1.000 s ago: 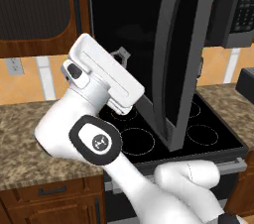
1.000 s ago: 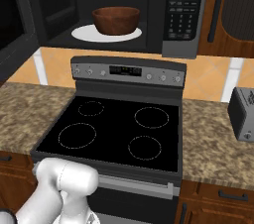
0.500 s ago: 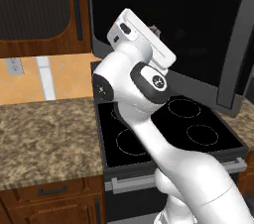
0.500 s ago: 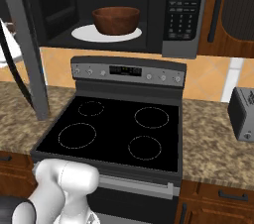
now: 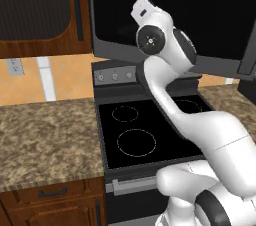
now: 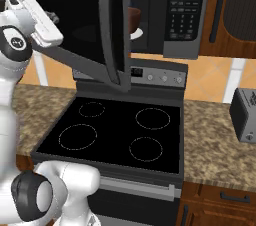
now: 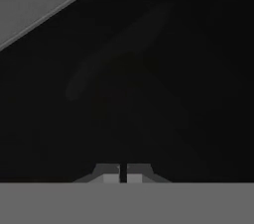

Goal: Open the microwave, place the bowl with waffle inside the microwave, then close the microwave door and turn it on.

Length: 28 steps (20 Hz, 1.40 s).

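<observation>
The wide black glass microwave door [image 6: 107,25], framed in dark grey, is seen swung partway out from the large dark grey microwave [image 6: 175,12], its edge turned toward the right base camera and its lower corner hanging above the black glass-top stove [image 6: 117,135]. The white arm's hand [image 7: 123,173] is pressed up close against the dark glass of that door, and in the hand view the two small light grey fingertips [image 7: 111,174] are shown drawn almost together, with only a thin slit between them and nothing held. In the left base view the arm is raised high in front of the door's black face [image 5: 200,15], the wrist bent toward the glass. Behind the door's edge, a sliver of the round reddish-brown wooden-looking bowl [image 6: 134,18] is glimpsed inside the microwave cavity, seated on the white round turntable plate [image 6: 136,33]; what lies in the bowl cannot be made out. The button panel [image 6: 181,10] on the microwave's right side is left in plain sight. A mottled brown stone bench [image 5: 47,140] is spread to either side of the stove, and a grey toaster [image 6: 244,116] is stood on its right stretch.
</observation>
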{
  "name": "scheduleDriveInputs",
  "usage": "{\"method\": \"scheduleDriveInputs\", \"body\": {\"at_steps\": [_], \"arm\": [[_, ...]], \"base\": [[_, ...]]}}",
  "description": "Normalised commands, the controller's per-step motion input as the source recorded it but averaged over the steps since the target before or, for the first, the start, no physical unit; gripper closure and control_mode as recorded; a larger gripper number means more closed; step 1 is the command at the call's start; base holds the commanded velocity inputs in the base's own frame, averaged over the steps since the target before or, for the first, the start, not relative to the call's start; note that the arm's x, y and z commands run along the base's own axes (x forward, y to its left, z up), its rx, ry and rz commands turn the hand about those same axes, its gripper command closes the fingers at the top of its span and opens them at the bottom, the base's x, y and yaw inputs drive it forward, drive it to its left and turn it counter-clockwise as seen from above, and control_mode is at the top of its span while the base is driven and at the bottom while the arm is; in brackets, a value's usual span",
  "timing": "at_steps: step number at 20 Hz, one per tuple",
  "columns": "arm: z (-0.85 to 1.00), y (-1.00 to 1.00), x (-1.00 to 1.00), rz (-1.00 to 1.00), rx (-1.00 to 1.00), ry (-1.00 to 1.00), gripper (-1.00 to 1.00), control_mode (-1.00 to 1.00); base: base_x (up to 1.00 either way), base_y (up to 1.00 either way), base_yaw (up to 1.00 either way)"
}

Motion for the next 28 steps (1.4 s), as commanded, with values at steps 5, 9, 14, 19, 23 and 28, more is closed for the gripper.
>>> {"method": "scheduleDriveInputs", "body": {"at_steps": [5, 9, 14, 19, 23, 28], "arm": [[0.00, -0.42, 1.00, 0.45, 0.15, 0.19, 1.00, -1.00], [-0.01, -0.56, 1.00, 0.44, 0.20, 0.04, 1.00, -1.00], [-0.33, -0.36, 1.00, 0.29, 0.18, 0.00, 1.00, -1.00], [-0.34, -0.08, 1.00, 0.14, 0.15, 0.06, 1.00, -1.00], [-0.03, -0.03, 0.62, 0.00, 0.05, 0.14, 1.00, -1.00], [0.00, -0.72, -0.72, -0.04, 0.04, 0.22, 1.00, -1.00]], "base": [[0.00, 0.00, 0.00], [0.00, 0.00, 0.00], [0.00, 0.00, 0.00], [0.00, 0.00, 0.00], [0.00, 0.00, 0.00], [0.00, 0.00, 0.00]]}}
